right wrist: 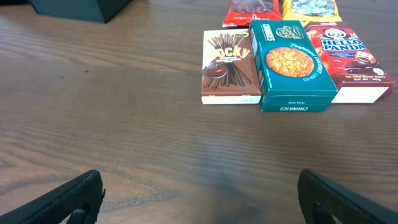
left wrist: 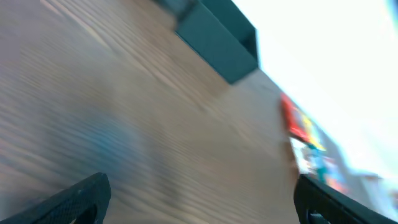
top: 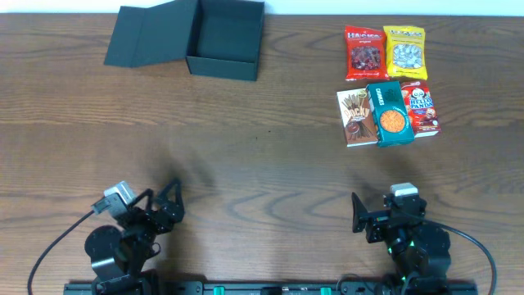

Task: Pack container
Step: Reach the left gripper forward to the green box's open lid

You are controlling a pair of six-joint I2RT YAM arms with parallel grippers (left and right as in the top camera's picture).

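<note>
The dark container point(top: 223, 37) stands open at the far left of the table, its flap lid point(top: 149, 34) laid out to its left; it shows blurred in the left wrist view point(left wrist: 217, 40). Several snack packs lie at the far right: a red bag point(top: 364, 52), a yellow bag point(top: 404, 51), a Pocky box point(top: 355, 116), a teal cookie box point(top: 389, 113) and a Hello Panda box point(top: 421, 108). My left gripper point(top: 168, 205) is open and empty near the front left. My right gripper point(top: 360, 215) is open and empty at the front right, facing the snacks point(right wrist: 289, 65).
The wooden table point(top: 262, 164) spans the view. A white wall edge runs along the far side point(top: 327, 6). Cables trail from both wrists toward the front edge.
</note>
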